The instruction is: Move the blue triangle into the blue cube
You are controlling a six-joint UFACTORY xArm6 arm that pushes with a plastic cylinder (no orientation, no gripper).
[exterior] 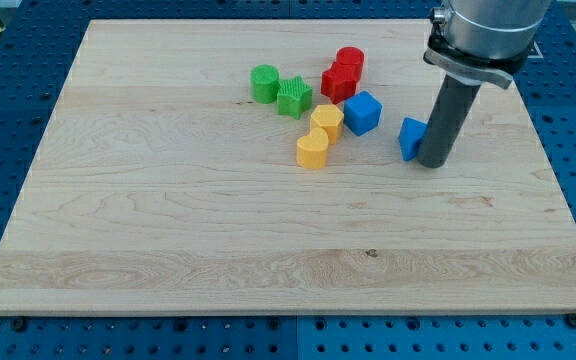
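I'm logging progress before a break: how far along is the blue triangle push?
Done: my tip sits against the blue triangle on its right side in the view. In hand: the push toward the view's left. Left: a gap of bare board separates the triangle from the blue cube, so they don't touch yet.

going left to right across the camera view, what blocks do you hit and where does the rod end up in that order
green cylinder → green star → yellow heart-like block → blue cube → blue triangle → my tip, right against the triangle's right side. The second yellow block and the two red blocks overlap these in left-right position, so they are left out.
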